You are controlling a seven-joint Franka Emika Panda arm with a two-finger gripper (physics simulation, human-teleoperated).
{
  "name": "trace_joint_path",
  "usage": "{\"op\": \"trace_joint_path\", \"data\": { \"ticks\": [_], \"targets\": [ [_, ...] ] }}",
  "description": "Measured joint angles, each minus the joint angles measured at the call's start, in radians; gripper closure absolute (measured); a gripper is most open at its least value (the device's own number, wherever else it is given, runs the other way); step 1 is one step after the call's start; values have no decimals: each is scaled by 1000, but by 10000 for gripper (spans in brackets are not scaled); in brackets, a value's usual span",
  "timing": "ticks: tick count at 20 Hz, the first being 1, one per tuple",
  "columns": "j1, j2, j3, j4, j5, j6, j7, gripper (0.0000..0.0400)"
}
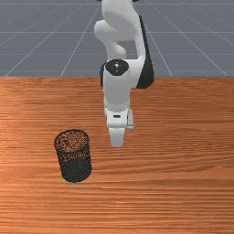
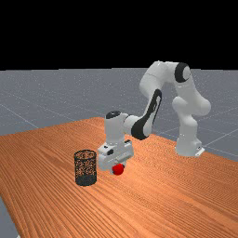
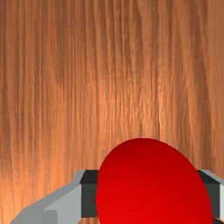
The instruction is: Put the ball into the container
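Red ball (image 2: 118, 170) gripped in the hand (image 2: 117, 166), outside the container (image 2: 86, 180)

State of hand: closed on the ball. Wrist view has the dark pads (image 3: 89, 197) in contact with it from two opposite sides.

Ball position: in the far view, near the container, to its right, and outside its mesh wall. Contact between ball and desk (image 2: 153, 200): cannot tell.

Hand position: in the front view, to the right of the container, apart from it, fingers (image 1: 117, 138) pointing down. The white and grey arm (image 2: 115, 128) comes in from the far view's right of the container.

Container: black mesh, round, upright on the desk, open rim facing up.
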Motion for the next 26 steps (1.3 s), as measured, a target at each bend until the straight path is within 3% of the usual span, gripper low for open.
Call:
{"op": "trace_joint_path", "data": {
  "ticks": [3,4,5,7,9,11,16,17,22,24,25,26],
  "targets": [
    [1,-3,-1,-26,-2,53,2,121],
    [1,89,-1,26,-2,77,2,121],
    [1,148,-1,19,-2,199,2,120],
    [1,68,-2,-72,-3,306,3,120],
    [1,-22,-2,-113,-3,290,3,120],
    [1,-82,-2,-89,-3,159,2,120],
    [-19,-160,-1,-90,8,107,-39,120],
    [-29,-135,-3,-27,1,-10,-65,121],
    [-119,-117,-10,1,8,-21,-254,120],
    [-142,-108,-24,14,15,-27,-259,121],
    [-127,-106,-53,14,-18,-20,-199,121],
    [-161,-100,-31,25,16,-31,-281,121]
  ]
}}
